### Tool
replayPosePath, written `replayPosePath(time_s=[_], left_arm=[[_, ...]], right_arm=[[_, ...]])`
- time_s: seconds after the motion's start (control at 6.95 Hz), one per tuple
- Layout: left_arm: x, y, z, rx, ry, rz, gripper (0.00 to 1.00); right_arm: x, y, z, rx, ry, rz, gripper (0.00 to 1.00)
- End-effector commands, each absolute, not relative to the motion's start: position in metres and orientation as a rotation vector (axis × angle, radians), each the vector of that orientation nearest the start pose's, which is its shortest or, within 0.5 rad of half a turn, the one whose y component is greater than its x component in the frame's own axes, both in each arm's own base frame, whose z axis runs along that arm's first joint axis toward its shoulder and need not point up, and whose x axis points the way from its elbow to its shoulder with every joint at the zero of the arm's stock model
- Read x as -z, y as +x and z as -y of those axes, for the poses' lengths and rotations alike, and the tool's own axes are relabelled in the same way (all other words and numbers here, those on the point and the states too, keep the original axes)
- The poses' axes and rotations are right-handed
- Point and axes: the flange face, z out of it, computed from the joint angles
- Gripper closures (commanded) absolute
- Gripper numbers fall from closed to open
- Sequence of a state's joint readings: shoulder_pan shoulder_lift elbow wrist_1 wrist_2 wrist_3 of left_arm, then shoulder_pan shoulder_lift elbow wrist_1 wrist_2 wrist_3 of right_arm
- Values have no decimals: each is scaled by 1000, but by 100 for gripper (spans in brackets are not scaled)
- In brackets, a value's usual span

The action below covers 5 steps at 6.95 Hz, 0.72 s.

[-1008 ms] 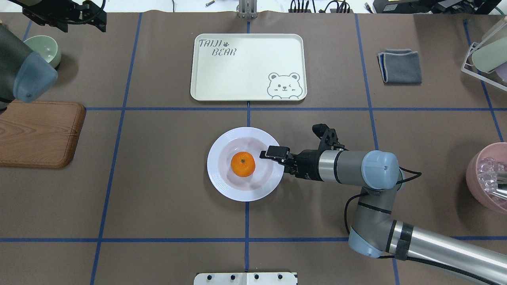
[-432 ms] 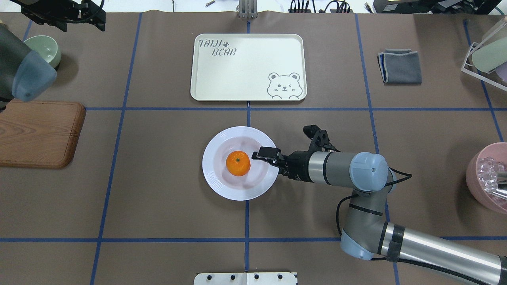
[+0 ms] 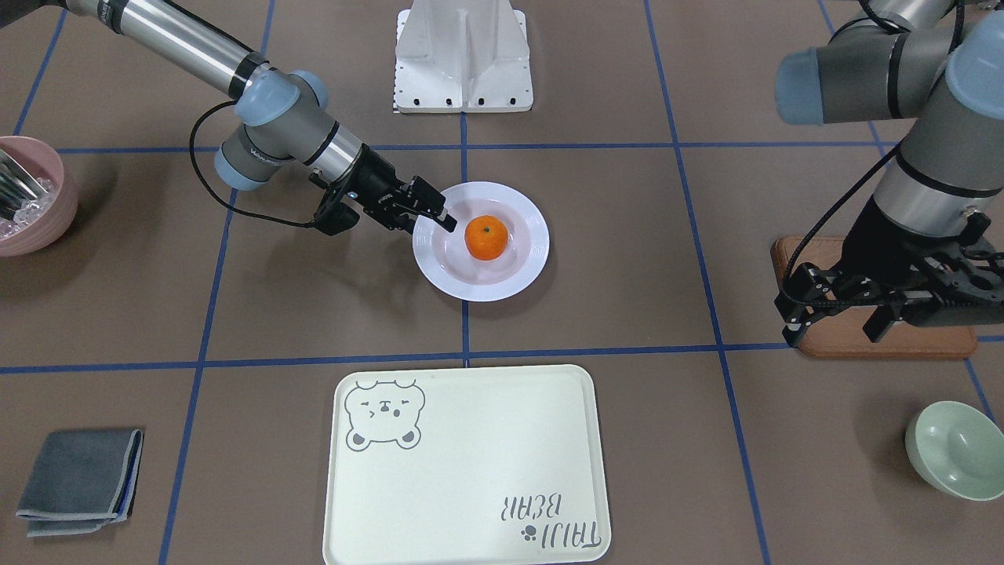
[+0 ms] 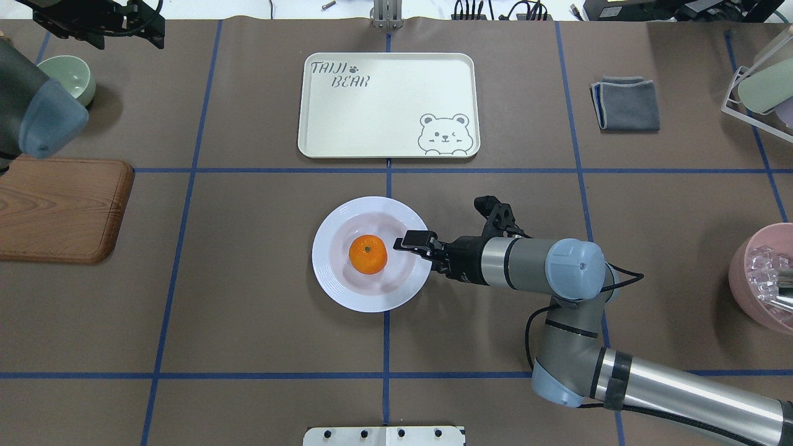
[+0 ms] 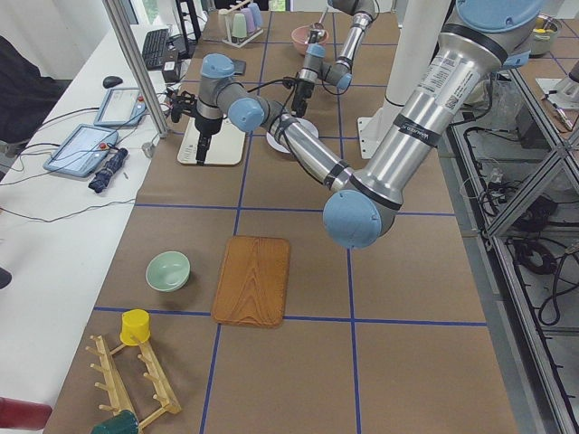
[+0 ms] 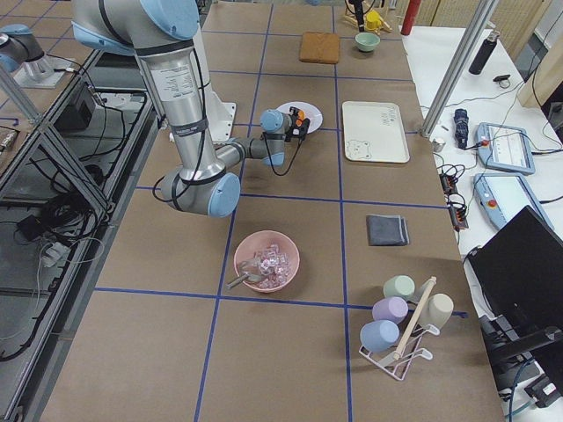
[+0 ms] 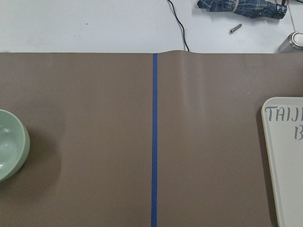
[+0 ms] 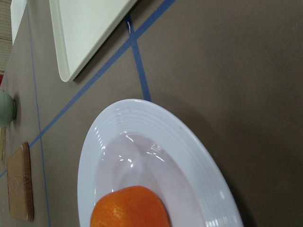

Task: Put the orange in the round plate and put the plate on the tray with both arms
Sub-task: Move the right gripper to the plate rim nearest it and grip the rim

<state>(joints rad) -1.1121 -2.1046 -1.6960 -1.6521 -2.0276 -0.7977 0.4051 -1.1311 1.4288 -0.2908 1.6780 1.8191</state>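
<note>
The orange (image 4: 368,254) lies in the middle of the white round plate (image 4: 334,279) on the table, near the centre. My right gripper (image 4: 413,240) reaches in level from the right and is still wide open at the plate's right rim; in the front-facing view the right gripper (image 3: 436,216) sits at the plate's (image 3: 527,265) left rim beside the orange (image 3: 486,237). The right wrist view shows the plate (image 8: 189,146) and orange (image 8: 130,208) close up. The cream tray (image 4: 384,93) lies bare beyond the plate. My left gripper (image 3: 836,328) hangs open and high at the far left, holding nothing.
A brown wooden board (image 4: 62,207) and a pale green bowl (image 4: 74,77) lie at the left. A folded grey cloth (image 4: 626,102) is right of the tray. A pink bowl (image 4: 762,279) and a cup rack (image 4: 759,87) stand at the right edge.
My right gripper has moved left, and the plate with the orange in it has slid left with it. The left arm has hardly moved.
</note>
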Motion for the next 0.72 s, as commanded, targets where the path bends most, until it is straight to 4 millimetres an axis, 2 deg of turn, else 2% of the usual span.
replayPosePath(time_s=[0.0,0.29,0.58], left_arm=[[-287,212,631,149,333,-780,1],[-287,212,630,149,333,-780,1],[-292,211,629,151,328,-777,1]], right_arm=[[-322,-552,372,-439,58,1615,68],[-319,-551,374,-444,64,1621,78],[-312,-551,375,-489,44,1641,96]])
